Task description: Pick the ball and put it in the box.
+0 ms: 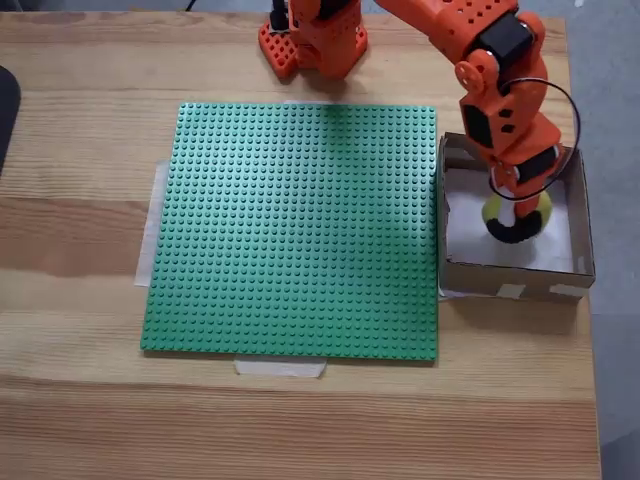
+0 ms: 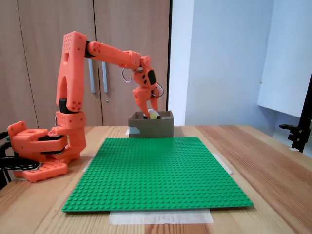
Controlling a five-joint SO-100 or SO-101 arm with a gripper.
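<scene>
One release is what I am lining up: the hand (image 1: 515, 222) is pinching the ball (image 1: 522, 212) inside the cardboard box (image 1: 515, 278), so I am planning to spread the fingers low over the white floor; the arm is reaching out, wrist bending steeply downward.

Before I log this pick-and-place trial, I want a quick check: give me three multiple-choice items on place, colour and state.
1. Where is the small white, yellow and black ball?
A. on the green studded baseplate
B. over the shallow brown cardboard box
C. on bare wood

2. What colour is the box floor?
A. white
B. green
C. black

3. How does the orange gripper stand?
A. open above the baseplate
B. shut on the ball
C. parked at the base

Answers: 1 B, the ball sits within the box walls in both fixed views, baseplate bare. 2 A, pale floor around the ball. 3 B, fingers flank the ball.
</scene>
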